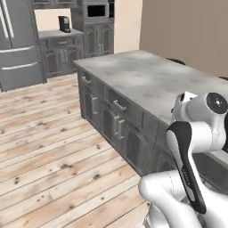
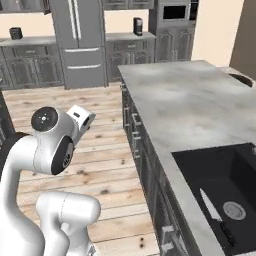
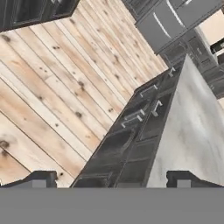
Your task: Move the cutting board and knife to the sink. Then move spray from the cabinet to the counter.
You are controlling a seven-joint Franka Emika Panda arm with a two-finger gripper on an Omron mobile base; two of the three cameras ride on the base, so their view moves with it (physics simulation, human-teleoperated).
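Fingertips of the hand stand wide apart at the bottom of the hand view, released and grasping nothing, over the plank floor and the dark drawer fronts below the worktop edge. From the base views the hand itself is partly hidden behind the white arm. The knife lies in the black sink, blade toward the island's middle, its handle end nearly cut off by the picture edge. Far cabinets and the fridge are blurred.
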